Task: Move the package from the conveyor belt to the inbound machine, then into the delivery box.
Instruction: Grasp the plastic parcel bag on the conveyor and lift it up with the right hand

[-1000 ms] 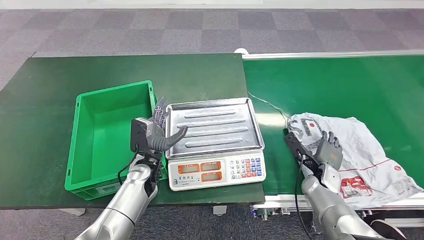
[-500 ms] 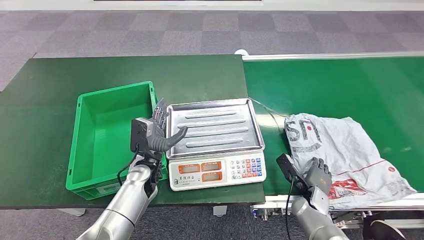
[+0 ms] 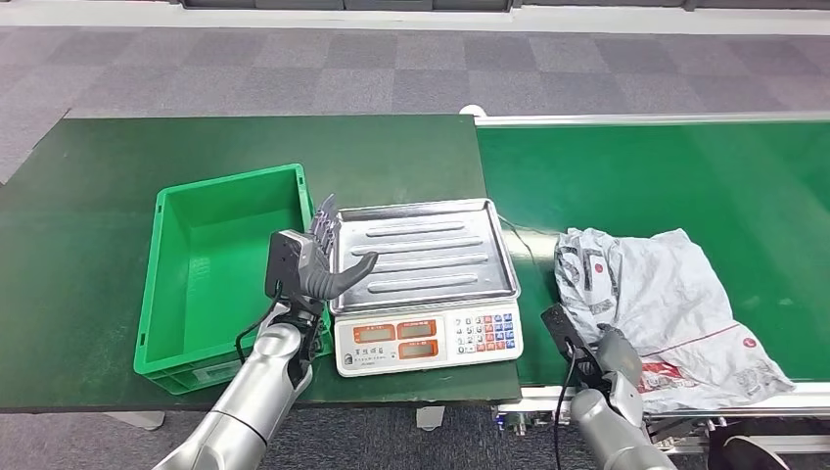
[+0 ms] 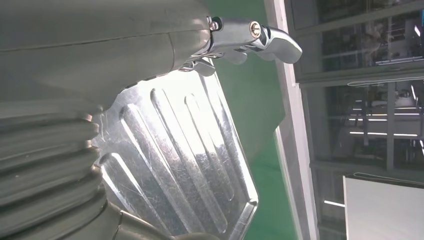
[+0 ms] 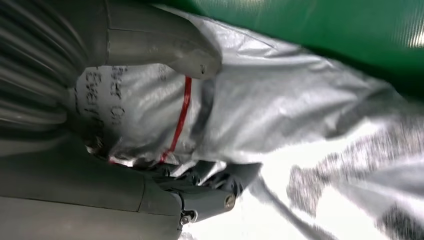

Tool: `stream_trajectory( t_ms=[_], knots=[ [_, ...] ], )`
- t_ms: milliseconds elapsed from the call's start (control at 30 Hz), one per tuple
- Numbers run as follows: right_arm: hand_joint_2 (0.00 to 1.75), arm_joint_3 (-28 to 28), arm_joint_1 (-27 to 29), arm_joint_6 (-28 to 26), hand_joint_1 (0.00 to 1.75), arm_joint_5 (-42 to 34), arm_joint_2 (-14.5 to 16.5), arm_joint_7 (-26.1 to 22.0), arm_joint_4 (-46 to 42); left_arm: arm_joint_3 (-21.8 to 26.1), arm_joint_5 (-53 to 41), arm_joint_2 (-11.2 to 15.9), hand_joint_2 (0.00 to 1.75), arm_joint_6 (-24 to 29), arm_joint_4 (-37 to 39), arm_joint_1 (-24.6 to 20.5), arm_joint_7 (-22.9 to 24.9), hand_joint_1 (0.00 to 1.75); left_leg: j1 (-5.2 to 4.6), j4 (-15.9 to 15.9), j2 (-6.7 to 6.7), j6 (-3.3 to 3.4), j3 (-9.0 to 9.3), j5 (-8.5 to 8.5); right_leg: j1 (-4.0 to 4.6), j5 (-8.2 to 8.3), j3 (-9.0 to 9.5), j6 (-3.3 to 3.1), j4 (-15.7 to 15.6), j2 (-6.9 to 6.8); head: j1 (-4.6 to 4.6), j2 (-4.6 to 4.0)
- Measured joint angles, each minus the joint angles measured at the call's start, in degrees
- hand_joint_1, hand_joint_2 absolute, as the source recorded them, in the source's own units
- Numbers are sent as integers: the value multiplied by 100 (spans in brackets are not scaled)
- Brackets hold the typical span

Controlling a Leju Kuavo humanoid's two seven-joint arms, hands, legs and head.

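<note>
Package [image 3: 658, 294], a crumpled grey mailer, lies on the conveyor belt [image 3: 646, 166] just beside the scale [image 3: 424, 279]; the right hand [image 3: 615, 354] sits at its near edge. The left hand [image 3: 318, 259] hovers with fingers spread and empty between the green box [image 3: 220, 264] and the scale. Left wrist view: the tray [image 4: 175, 165] is bare. Right wrist view: thumb and fingers [image 5: 210, 192] clamp a fold of the film. Step in hand: the pick-up; next, a lift onto the tray.
</note>
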Motion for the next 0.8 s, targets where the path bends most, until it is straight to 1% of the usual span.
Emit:
stream_trajectory(
  t_ms=[133,300,500,667,800],
  knots=[
    [175,-145,-7,-100,175,-138,32,-366,-1,-7,-57,-14,175,-4,-28,-8,27,0,0,1,1,4,1,-3,-1,5,8,7,-6,2,2,0],
    [175,-378,-9,-291,175,-439,155,-1016,-15,-18,-136,-21,175,-3,-47,-26,75,0,-1,1,16,3,-3,-6,-1,10,2,12,-6,17,1,0],
    [175,-479,-13,-683,175,-661,324,-1754,-178,-39,-154,-51,175,4,-31,-60,100,0,-2,1,18,-2,-34,-1,0,16,-33,5,0,18,1,0],
    [175,-479,-66,-867,175,-768,397,-2124,-606,-39,-175,-60,175,5,54,-145,74,0,-2,1,12,-9,-81,16,-4,28,-81,2,12,15,1,0],
    [175,-431,-236,-917,175,-886,390,-2245,-1119,-39,-205,-58,175,10,120,-191,12,0,-6,1,8,-6,-99,21,-8,34,-98,7,13,14,1,0]
  ],
)
